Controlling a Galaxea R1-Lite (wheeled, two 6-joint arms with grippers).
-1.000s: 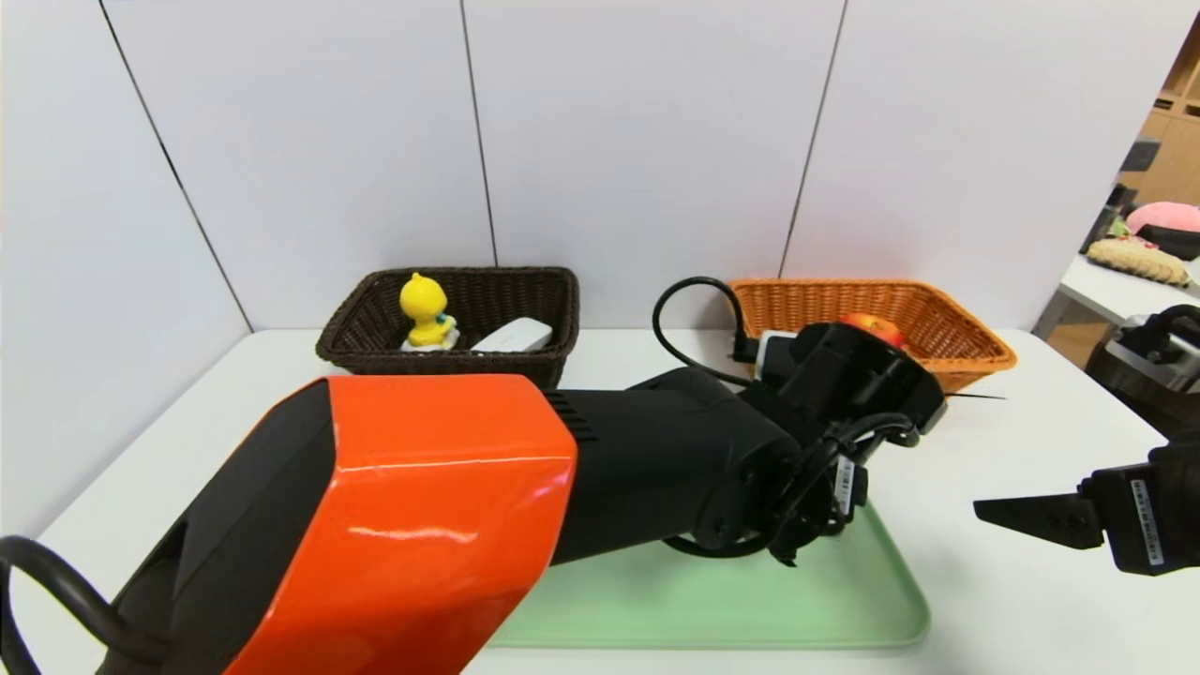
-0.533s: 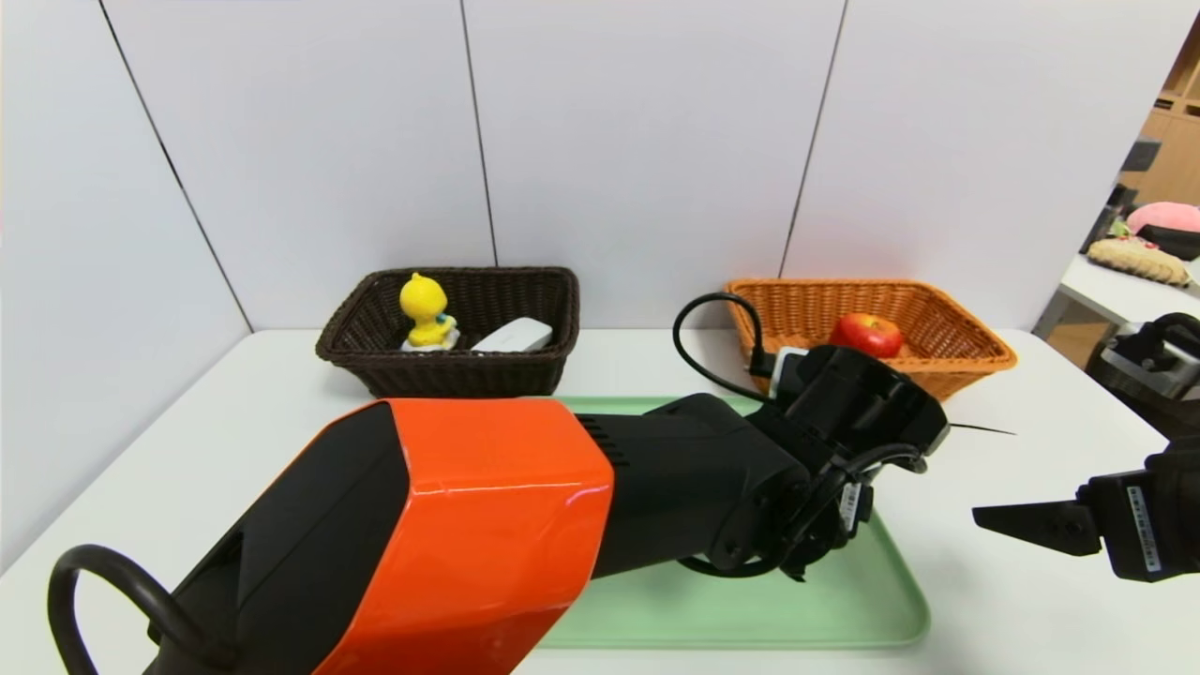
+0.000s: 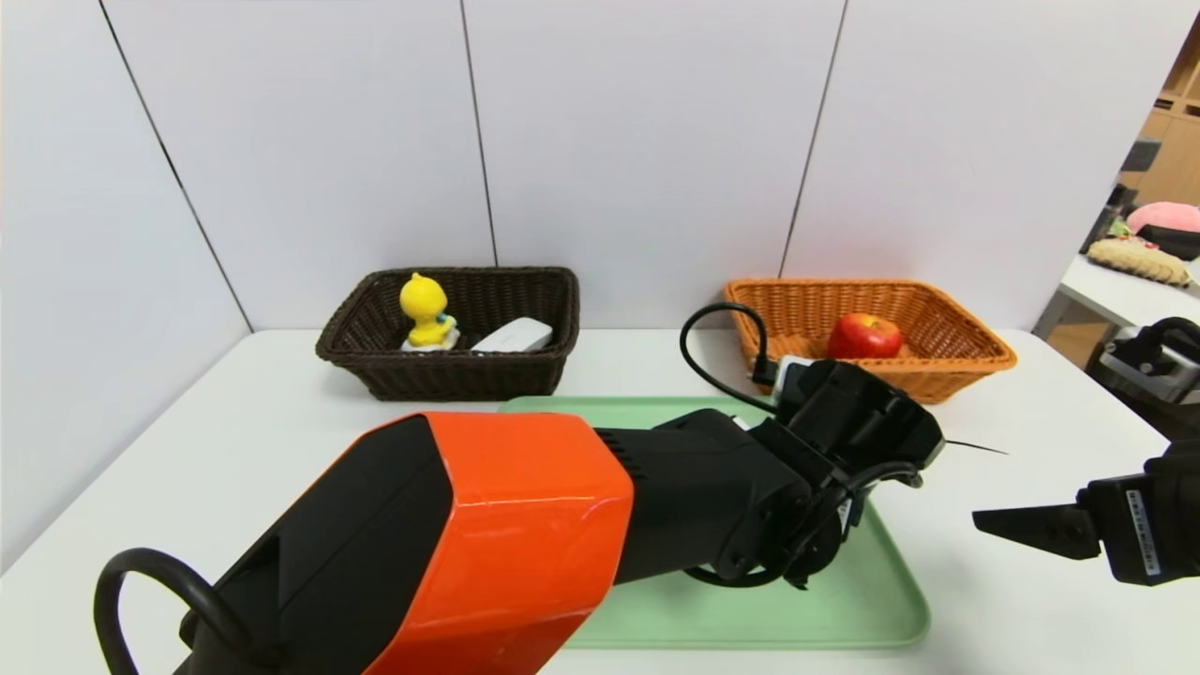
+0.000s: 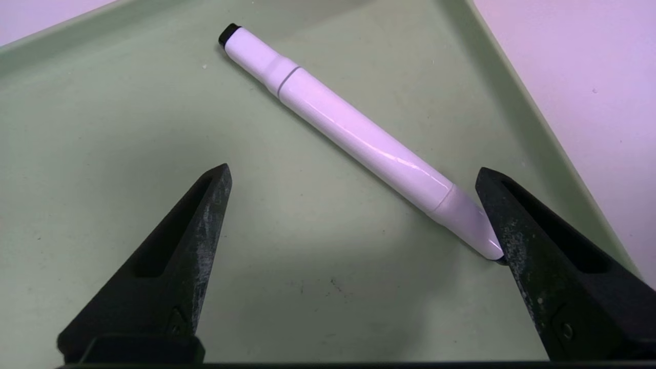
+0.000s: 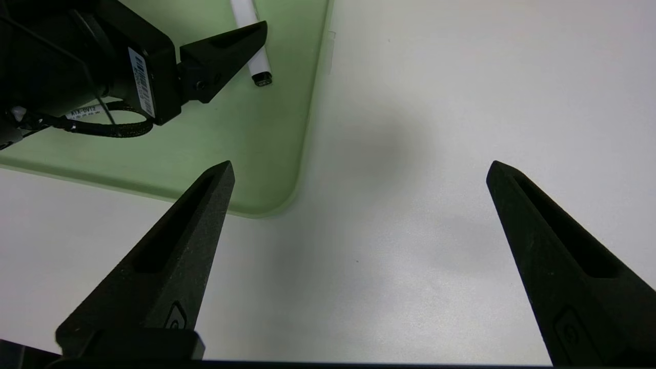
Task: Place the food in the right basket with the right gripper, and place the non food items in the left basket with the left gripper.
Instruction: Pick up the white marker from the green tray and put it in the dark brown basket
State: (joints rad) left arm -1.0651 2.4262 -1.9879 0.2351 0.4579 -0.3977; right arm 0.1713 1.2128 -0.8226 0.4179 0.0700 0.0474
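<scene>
Marker (image 4: 353, 134) (white, with a black tip) lies flat on the green tray (image 3: 872, 609). Left gripper (image 4: 353, 215) hangs low over it, reaching across and tipped down, fingers wide apart and holding nothing; one finger sits just beside the marker's end. Right gripper (image 5: 359, 205) hovers over the table (image 5: 461, 128) beside the tray, wide open and empty too.

This looks like a robot test room in an office or lab. A plain white table (image 3: 234, 441) stands against bare white partition panels (image 3: 637, 141), and wooden shelving (image 3: 1172, 141) shows through the gap beyond them.
</scene>
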